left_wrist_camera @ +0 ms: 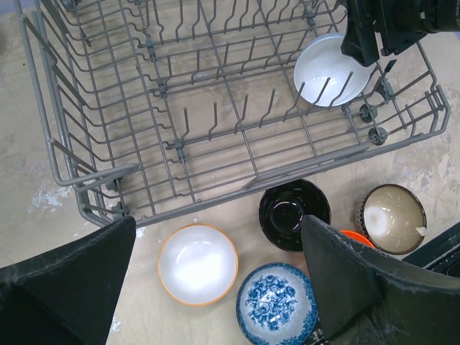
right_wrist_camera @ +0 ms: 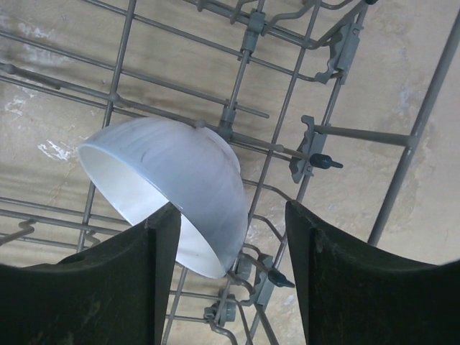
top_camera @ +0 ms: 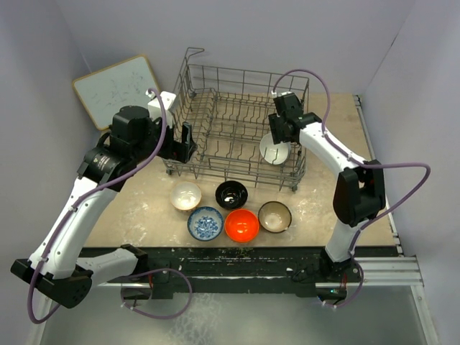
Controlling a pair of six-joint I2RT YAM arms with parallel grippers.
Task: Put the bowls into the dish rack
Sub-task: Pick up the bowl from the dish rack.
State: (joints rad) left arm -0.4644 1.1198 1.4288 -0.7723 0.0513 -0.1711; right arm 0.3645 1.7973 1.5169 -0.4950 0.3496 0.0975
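The grey wire dish rack [top_camera: 237, 118] stands at the back middle of the table. A white bowl [top_camera: 274, 152] leans on its side among the tines at the rack's front right corner; it also shows in the left wrist view [left_wrist_camera: 327, 68] and the right wrist view [right_wrist_camera: 169, 180]. My right gripper [top_camera: 279, 136] [right_wrist_camera: 231, 215] is open just above it, with the bowl's rim between the jaws, close to the left finger. My left gripper [top_camera: 184, 144] [left_wrist_camera: 218, 230] is open and empty at the rack's front left corner, above the cream bowl [top_camera: 186, 195] [left_wrist_camera: 198, 263].
In front of the rack sit the black bowl [top_camera: 231, 194] [left_wrist_camera: 293, 213], blue-and-white bowl [top_camera: 205, 223] [left_wrist_camera: 277, 303], orange-red bowl [top_camera: 241, 225] and brown-rimmed bowl [top_camera: 274, 216] [left_wrist_camera: 392, 218]. A white board [top_camera: 117, 90] lies at the back left.
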